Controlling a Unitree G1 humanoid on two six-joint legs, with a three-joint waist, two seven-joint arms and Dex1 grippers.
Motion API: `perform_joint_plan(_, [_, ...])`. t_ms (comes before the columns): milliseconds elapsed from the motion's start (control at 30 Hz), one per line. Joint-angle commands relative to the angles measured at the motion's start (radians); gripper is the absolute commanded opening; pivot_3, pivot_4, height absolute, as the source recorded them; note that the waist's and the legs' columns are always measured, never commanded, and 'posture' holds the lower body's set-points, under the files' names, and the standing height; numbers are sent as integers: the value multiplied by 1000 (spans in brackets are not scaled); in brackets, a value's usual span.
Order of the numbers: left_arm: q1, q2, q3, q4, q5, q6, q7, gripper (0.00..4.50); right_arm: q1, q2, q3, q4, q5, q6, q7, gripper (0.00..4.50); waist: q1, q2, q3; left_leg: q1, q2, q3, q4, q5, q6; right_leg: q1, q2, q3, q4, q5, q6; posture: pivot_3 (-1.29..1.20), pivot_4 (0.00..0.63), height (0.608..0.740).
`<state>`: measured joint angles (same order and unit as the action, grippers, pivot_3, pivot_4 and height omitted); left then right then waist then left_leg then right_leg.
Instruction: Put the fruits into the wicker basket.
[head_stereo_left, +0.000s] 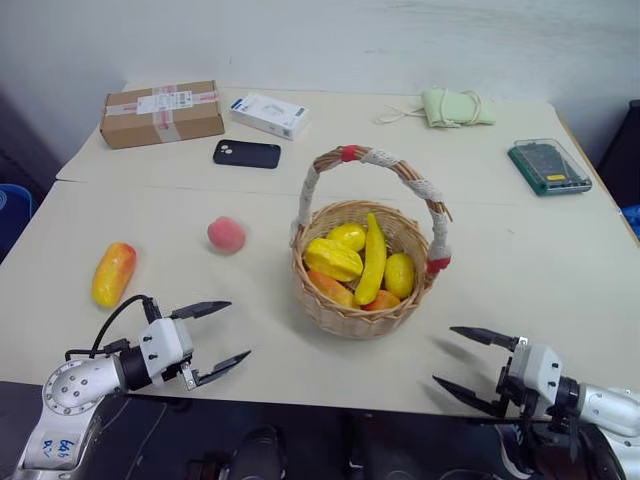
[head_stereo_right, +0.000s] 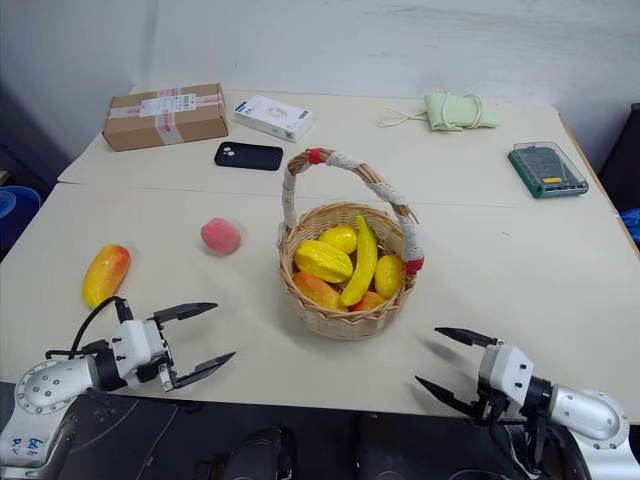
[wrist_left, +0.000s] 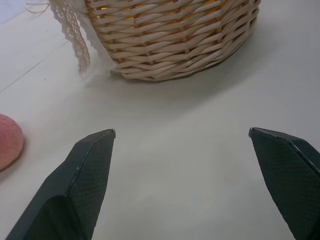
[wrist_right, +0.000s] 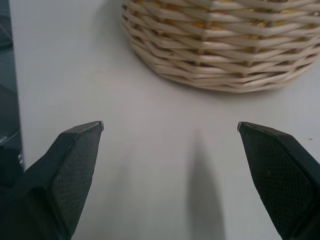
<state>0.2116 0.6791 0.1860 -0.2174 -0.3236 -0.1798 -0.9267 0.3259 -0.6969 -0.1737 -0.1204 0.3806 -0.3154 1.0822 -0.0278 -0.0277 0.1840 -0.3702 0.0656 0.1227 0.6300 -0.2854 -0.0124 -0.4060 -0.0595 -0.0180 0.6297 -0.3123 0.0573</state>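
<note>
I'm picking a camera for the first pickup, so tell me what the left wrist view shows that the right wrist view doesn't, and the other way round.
Left wrist view alone: the pink-red peach at the frame's edge, lying on the table, and a strip of white lace hanging down beside the basket wall.

Right wrist view alone: the table's edge with dark space beyond it; no loose fruit.

Both: the woven wall of the wicker basket, bare pale tabletop ahead, and that arm's own jaws wide open and empty, the left gripper and the right gripper.

Silver-white jointed arms, black pointed textured fingers (wrist_left: 85, 185), black cable looping, blue handwriting on left arm
</note>
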Motion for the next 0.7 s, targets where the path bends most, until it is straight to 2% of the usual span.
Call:
perform_joint_plan(33, [11, -1, 19, -60, -88, 39, -21, 4500, 6, 6, -17, -26, 7, -25, -3, 4454, 0, 0, 0, 0, 0, 0, 0, 0, 0, 0, 0, 0, 0, 0, 0, 0, 150, 740])
perform_joint_plan(133, [11, 2, 35, -60, -112, 74, -20, 4500, 23, 23, 5, -88, 34, 25, -31, 4454, -1, 0, 0, 0, 0, 0, 0, 0, 0, 0, 0, 0, 1, 0, 0, 0, 150, 740])
perform_joint_plan(233, [20, -1, 86, -36, -119, 84, 5, 4500, 26, 111, 12, -168, 84, 12, -95, 4454, -1, 0, 0, 0, 1, -1, 0, 0, -1, 0, 1, 0, 1, 0, 0, 0, 150, 740])
perform_joint_plan(333, [126, 69, 233, -81, -281, 337, 7, 4500, 48, 132, 19, -269, 167, 19, -54, 4454, -8, 0, 0, 1, 1, 0, 0, 0, -2, -1, 1, 0, 3, 0, 0, 0, 150, 740])
perform_joint_plan(367, [143, 63, 281, -92, -316, 372, 34, 4500, 46, 144, 17, -292, 187, 35, -71, 4454, -10, -1, 0, 0, 2, 0, 0, 0, -2, -1, 1, 1, 3, 0, -1, 0, 150, 740])
perform_joint_plan(500, [195, -70, 555, -37, -495, 485, 270, 4500, 7, 183, 27, -381, 182, 27, -136, 4454, -7, -1, 0, 0, 1, -1, 1, 1, -1, -1, 0, 0, 3, -1, -1, 0, 150, 740])
perform_joint_plan(600, [227, -102, 683, 75, -475, 474, 317, 4500, -13, 167, 45, -402, 142, -9, -103, 4454, -3, -4, -2, 1, 1, -2, 2, 1, -1, -1, 0, 0, 4, -1, -1, 0, 150, 740])
perform_joint_plan(700, [253, -82, 786, 219, -467, 488, 350, 4500, -76, 189, 67, -454, 150, 20, -162, 4454, -4, -8, -4, 1, 0, -2, 2, 0, -1, -1, 0, -1, 4, -1, -2, 0, 150, 740])
